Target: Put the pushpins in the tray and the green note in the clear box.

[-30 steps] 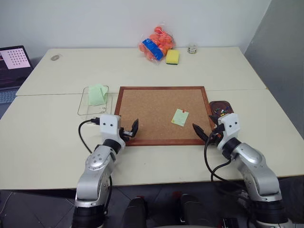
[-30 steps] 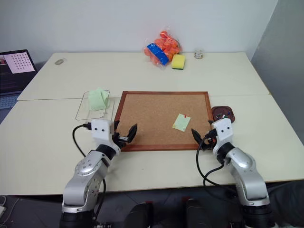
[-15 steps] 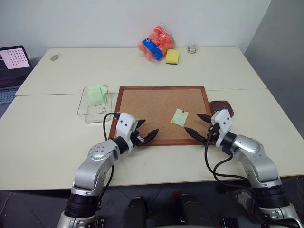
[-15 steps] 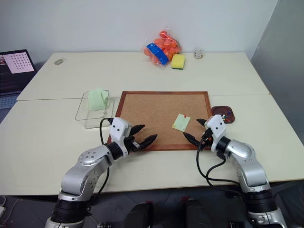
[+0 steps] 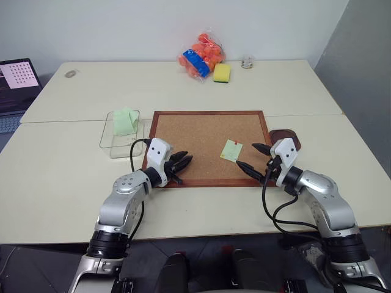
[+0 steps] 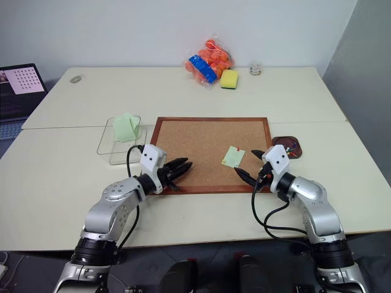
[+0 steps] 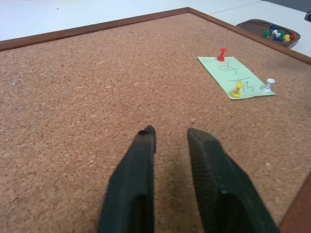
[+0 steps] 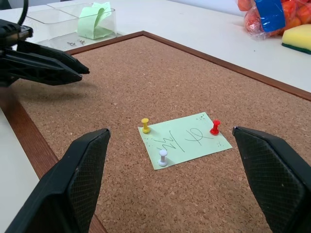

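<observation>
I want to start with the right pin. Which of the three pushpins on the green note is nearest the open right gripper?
The white pushpin, at the note's near edge, closest to the right gripper; yellow and red stand farther back.

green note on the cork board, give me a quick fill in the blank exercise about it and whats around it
1. The green note is pinned to the cork board by ____ pushpins.
2. The pushpin at the note's corner nearest the sponge has a ____ head.
3. The right claw faces the note with its fingers ____.
4. Loose pushpins already lie in the ____ beside the board.

Missing words: three; red; open; tray
</observation>
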Controlling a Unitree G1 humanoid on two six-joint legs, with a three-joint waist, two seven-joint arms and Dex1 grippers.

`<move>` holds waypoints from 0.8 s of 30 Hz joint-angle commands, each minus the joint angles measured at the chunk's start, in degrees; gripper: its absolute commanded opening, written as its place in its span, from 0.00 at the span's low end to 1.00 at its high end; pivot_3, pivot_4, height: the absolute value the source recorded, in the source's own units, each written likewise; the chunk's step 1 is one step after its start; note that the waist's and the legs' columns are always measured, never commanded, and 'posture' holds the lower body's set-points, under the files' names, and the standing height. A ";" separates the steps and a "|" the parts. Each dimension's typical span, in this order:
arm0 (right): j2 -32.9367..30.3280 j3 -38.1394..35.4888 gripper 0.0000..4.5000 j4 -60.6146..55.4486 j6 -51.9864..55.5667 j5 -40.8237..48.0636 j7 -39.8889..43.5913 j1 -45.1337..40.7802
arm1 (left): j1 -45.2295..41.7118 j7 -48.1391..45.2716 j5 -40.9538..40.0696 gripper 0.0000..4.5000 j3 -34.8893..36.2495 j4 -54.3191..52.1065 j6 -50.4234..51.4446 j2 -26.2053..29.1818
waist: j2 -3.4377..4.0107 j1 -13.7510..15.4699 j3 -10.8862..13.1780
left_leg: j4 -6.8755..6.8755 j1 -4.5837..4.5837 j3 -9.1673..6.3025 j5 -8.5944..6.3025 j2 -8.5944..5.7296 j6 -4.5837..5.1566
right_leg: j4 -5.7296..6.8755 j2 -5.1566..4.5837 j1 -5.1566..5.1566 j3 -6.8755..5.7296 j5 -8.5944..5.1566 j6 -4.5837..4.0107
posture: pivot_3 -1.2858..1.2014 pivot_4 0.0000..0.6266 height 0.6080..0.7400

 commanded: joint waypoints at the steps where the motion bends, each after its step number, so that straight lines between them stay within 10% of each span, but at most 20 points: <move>1: 0.27 -0.04 0.95 -0.84 -0.53 0.29 -0.25 -1.87 | -2.60 -1.64 0.61 0.02 0.61 3.55 -2.68 0.66 | 0.00 -0.03 0.00 | 0.00 0.00 0.01 0.00 0.00 0.00 | 0.00 0.00 0.00 0.00 0.00 -0.01 | 0.52 0.24 1.00; 24: 7.36 1.08 0.95 14.64 3.19 -2.97 -9.00 -13.47 | -4.76 -3.83 5.00 0.00 -4.11 12.76 -0.19 -0.94 | 0.10 0.08 -0.21 | 0.09 0.06 0.02 0.00 -0.03 0.00 | 0.06 -0.02 0.07 0.02 0.17 -0.19 | 0.52 0.24 1.00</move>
